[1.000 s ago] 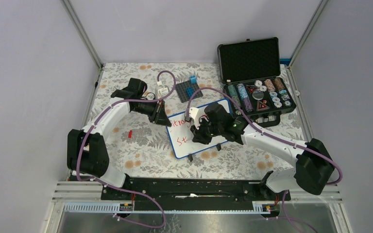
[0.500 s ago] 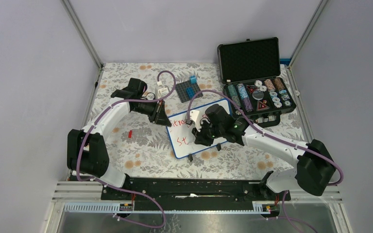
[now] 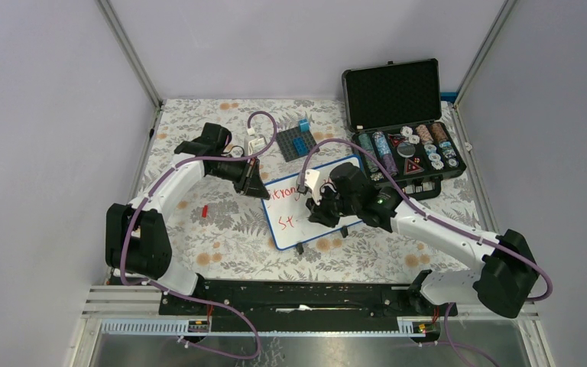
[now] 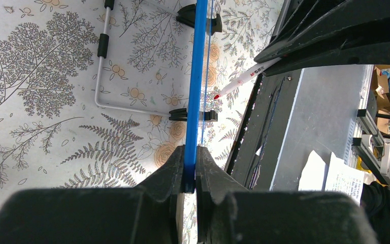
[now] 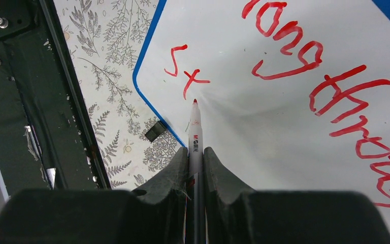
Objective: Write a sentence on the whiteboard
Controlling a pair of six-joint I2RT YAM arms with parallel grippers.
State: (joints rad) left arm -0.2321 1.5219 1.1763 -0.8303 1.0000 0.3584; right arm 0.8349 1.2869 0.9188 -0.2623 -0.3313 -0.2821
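Mid-sentence: my right gripper grips the marker, my left gripper pinches the whiteboard. I reckon the next letter goes beside "St".

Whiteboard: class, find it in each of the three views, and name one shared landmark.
Top external: whiteboard at centre, between the arms.
Left wrist: whiteboard edge-on, blue rim up the middle, in the jaws.
Right wrist: whiteboard face fills the upper right.
Shared landmark: its black foot.

Bright even overhead light, soft faint shadows; sharp focus throughout, near gripper bodies dark and slightly blurred
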